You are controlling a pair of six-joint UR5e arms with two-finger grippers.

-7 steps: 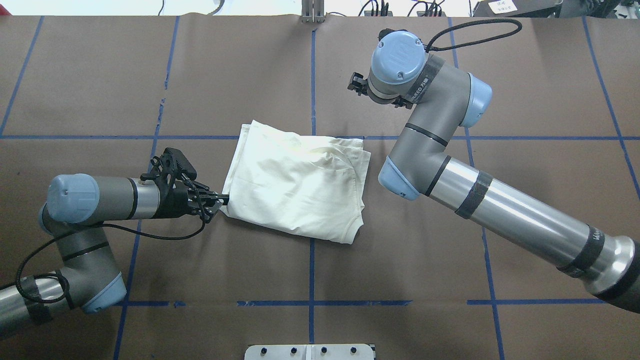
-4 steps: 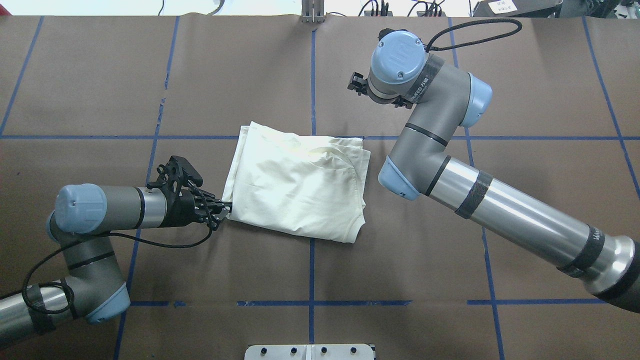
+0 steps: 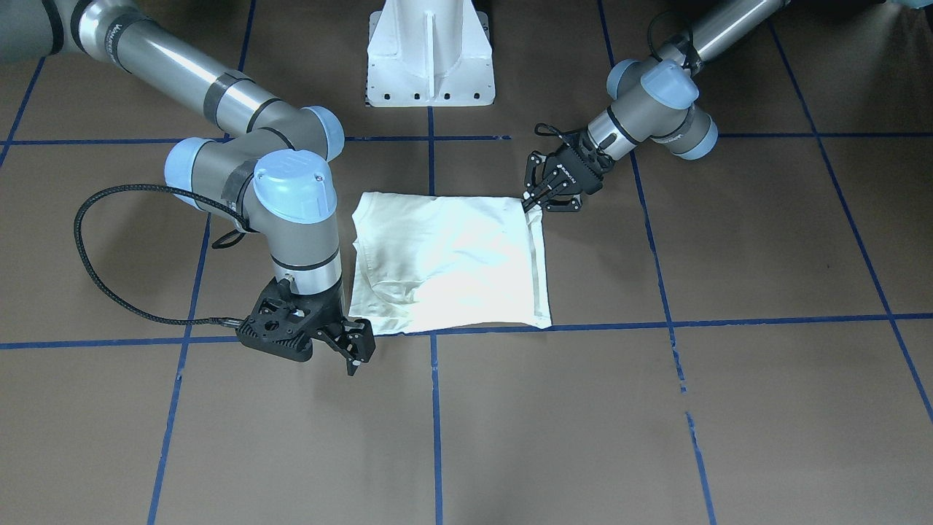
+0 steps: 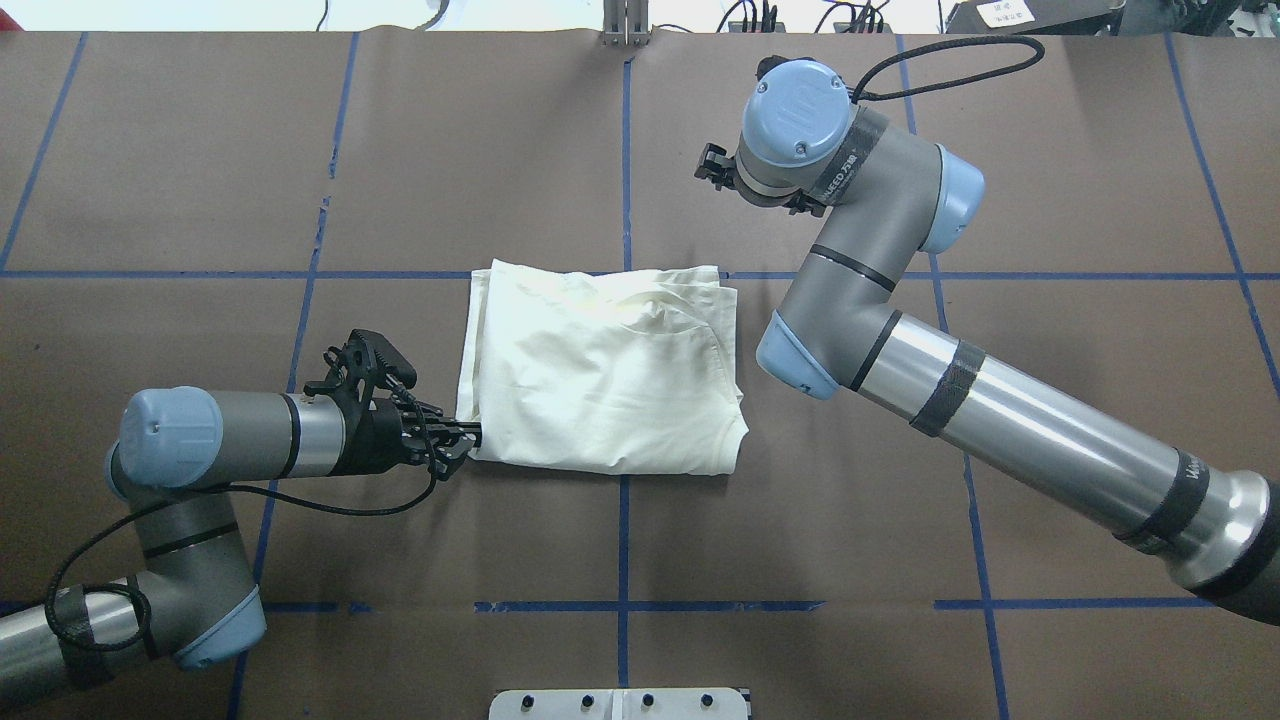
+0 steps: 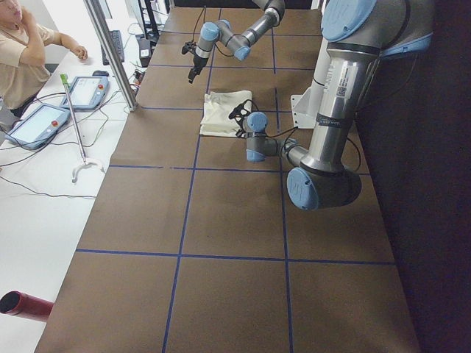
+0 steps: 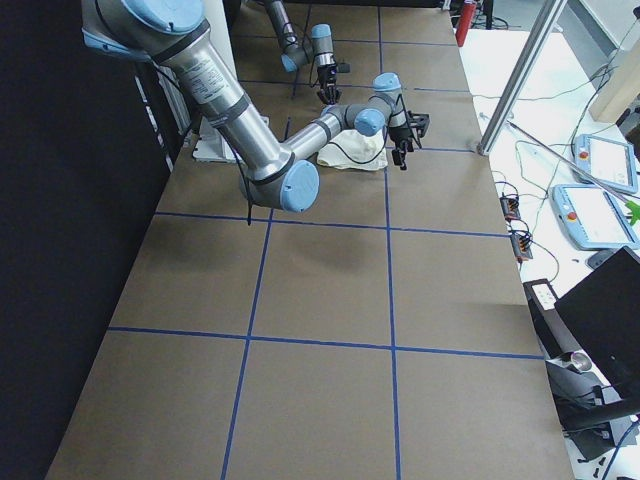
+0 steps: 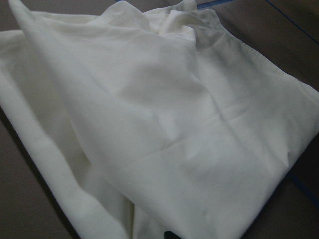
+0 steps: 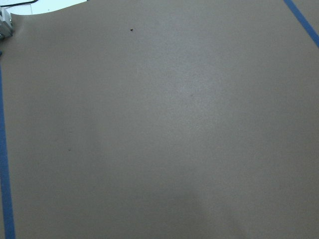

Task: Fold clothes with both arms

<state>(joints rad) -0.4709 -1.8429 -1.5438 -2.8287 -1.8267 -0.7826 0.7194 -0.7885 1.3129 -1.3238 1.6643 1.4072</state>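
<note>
Front view: the shirt (image 3: 452,255) lies folded into a rough rectangle, plain cream side up, flat on the table (image 3: 729,408) in front of the pedestal (image 3: 430,58). The left claw (image 3: 531,203) comes in low at the shirt's pedestal-side corner, with its tips pressed together on the cloth there. The right claw (image 3: 351,351) points down by the shirt's diagonally opposite corner. Its fingers are spread wide.

Overhead: the left claw (image 4: 468,436) slants down to the table and pinches the near corner of the shirt (image 4: 600,375). The right claw (image 4: 712,170) is mostly hidden under its own wrist, beyond the shirt's far edge and apart from it.

Left side view: the shirt (image 5: 223,112) shows small, with the left claw (image 5: 237,118) at its edge. The right claw (image 5: 192,70) hangs beyond it.

Right side view: the right claw (image 6: 403,148) hangs just beside the shirt (image 6: 352,156), above the table.

Left wrist: the creased cream shirt (image 7: 159,129) fills nearly the whole view.

Right wrist: brown table (image 8: 159,129) and blue tape (image 8: 5,164).
</note>
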